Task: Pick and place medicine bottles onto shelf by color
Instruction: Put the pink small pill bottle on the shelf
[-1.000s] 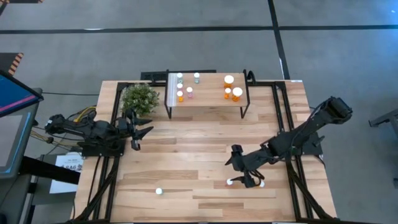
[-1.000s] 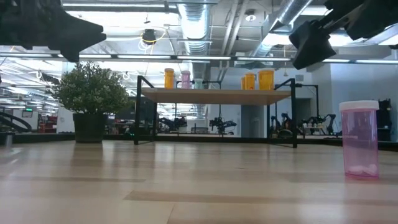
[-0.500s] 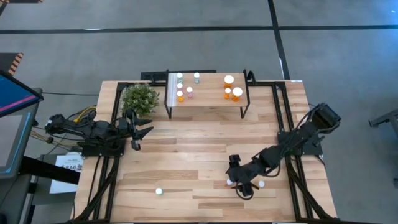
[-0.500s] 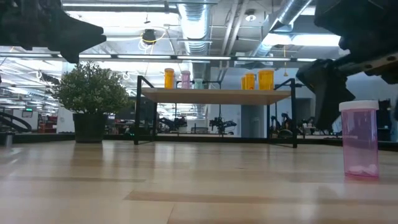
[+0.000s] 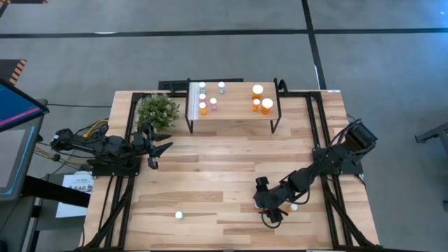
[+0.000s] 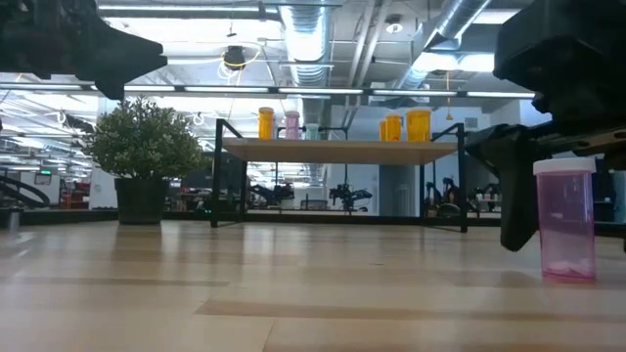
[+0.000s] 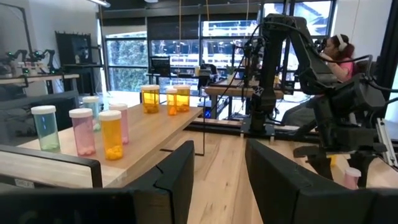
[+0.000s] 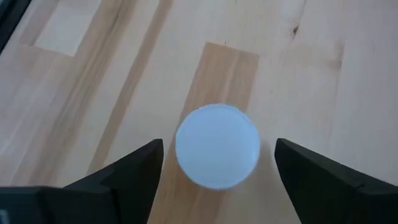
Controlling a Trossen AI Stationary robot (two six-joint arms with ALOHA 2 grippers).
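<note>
Lowered since a second ago, right hand [image 8: 217,163] now straddles an upright pink bottle [image 6: 566,219] on the surface's [image 5: 210,182] near right, fingers wide, gripping nothing; left hand [image 5: 155,145] waits half-open.

The right end effector [image 5: 265,207] has dropped, open fingers now straddling the pink bottle [image 6: 566,220].

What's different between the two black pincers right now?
The left pincer hangs above the table beside the potted plant; the right pincer is down at the tabletop, far from the shelf. The left pincer has nothing between its fingers; the right pincer straddles a white-capped pink bottle, not touching it yet. Both stand open.
</note>
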